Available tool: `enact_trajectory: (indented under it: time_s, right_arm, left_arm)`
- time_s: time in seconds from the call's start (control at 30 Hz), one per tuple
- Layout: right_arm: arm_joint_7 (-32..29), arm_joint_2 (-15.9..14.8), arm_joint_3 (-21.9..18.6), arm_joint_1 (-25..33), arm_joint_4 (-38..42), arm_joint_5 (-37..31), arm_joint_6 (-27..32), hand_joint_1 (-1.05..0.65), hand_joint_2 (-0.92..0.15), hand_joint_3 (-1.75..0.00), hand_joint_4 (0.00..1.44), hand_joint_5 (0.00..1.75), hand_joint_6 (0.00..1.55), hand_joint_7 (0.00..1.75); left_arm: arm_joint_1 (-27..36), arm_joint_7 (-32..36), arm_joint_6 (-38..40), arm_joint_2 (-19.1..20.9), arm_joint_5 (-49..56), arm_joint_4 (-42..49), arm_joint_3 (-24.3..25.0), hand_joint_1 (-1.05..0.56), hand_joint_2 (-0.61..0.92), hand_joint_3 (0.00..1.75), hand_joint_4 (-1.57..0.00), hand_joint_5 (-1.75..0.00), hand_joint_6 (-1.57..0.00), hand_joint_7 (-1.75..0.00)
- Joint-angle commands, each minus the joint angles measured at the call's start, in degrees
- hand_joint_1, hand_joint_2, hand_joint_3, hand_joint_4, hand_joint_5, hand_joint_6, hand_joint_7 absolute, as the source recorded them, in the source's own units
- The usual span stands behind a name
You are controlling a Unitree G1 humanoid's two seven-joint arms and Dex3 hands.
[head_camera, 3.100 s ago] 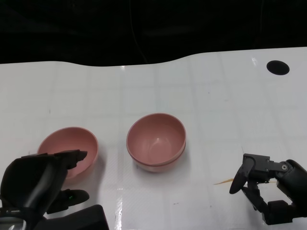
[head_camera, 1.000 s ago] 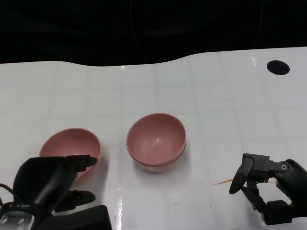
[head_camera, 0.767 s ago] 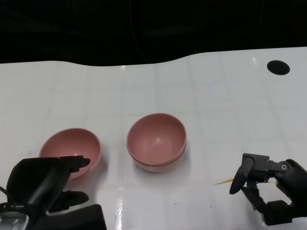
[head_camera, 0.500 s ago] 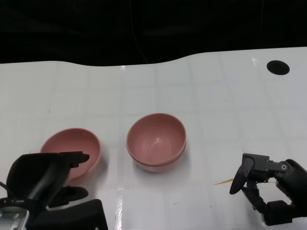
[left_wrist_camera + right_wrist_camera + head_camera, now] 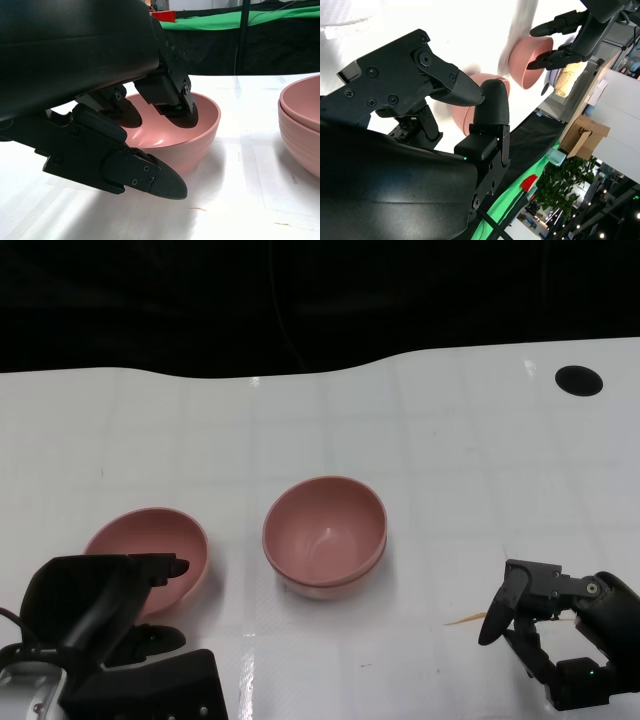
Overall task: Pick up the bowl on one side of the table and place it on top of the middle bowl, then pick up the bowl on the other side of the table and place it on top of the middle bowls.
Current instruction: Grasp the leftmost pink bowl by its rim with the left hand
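Observation:
A pink bowl sits upright on the white table at the left. My left hand is at its near rim: the upper fingers reach over the rim into the bowl, while the thumb lies outside and low, apart from the wall. In the middle stand two nested pink bowls. My right hand rests at the near right with its fingers nearly closed and holds nothing.
A round black hole marks the table's far right corner. A thin tan sliver lies just left of the right hand. Beyond the table's far edge it is dark.
My left hand has wavered by the left bowl's near rim and now sits slightly lower than a second ago. The bowls and the right hand have not moved.

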Motion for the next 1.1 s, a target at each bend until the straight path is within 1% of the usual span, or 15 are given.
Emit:
enact_trajectory:
  time_s: [0.03, 0.2, 0.5, 0.9, 1.1]
  right_arm:
    - [-0.7, -0.8, -0.3, 0.1, -0.3, -0.1, -0.2, -0.15, -0.60, -1.08, 0.89, 1.75, 0.68, 1.72]
    - [-0.8, -0.9, -0.2, 0.1, -0.3, -0.2, -0.3, -0.15, -0.60, -1.08, 0.89, 1.75, 0.68, 1.72]
    - [-0.9, -0.7, -0.2, 0.4, -0.7, 0.2, -0.1, -0.15, -0.59, -1.08, 0.89, 1.75, 0.68, 1.71]
    - [-0.9, -0.7, -0.1, 0.2, -0.1, 0.3, -0.5, -0.16, -0.59, -1.08, 0.89, 1.75, 0.68, 1.71]
    - [-0.8, -0.9, -0.1, 0.5, -1.0, 0.4, 0.4, -0.15, -0.58, -1.10, 0.90, 1.75, 0.69, 1.71]
  left_arm:
    - [-0.7, 1.2, -0.3, 0.8, -0.4, 1.3, -0.1, -0.68, 0.90, 0.00, -0.77, -0.01, -0.82, -0.01]
    - [-1.5, 1.2, -0.2, 0.7, -0.7, 3.2, -0.5, -0.66, 0.91, 0.00, -0.76, 0.00, -0.81, 0.00]
    - [-3.5, 2.7, -1.7, 0.7, -1.9, 8.0, -1.4, -0.62, 0.89, 0.00, -0.79, -0.01, -0.82, 0.00]
    - [-5.1, 3.6, -2.8, 1.1, -2.2, 11.5, -2.8, -0.56, 0.88, 0.00, -0.81, -0.01, -0.83, 0.00]
    - [-5.6, 3.2, -3.4, 1.3, -2.1, 12.3, -3.5, -0.46, 0.92, 0.02, -0.86, -0.02, -0.89, -0.02]
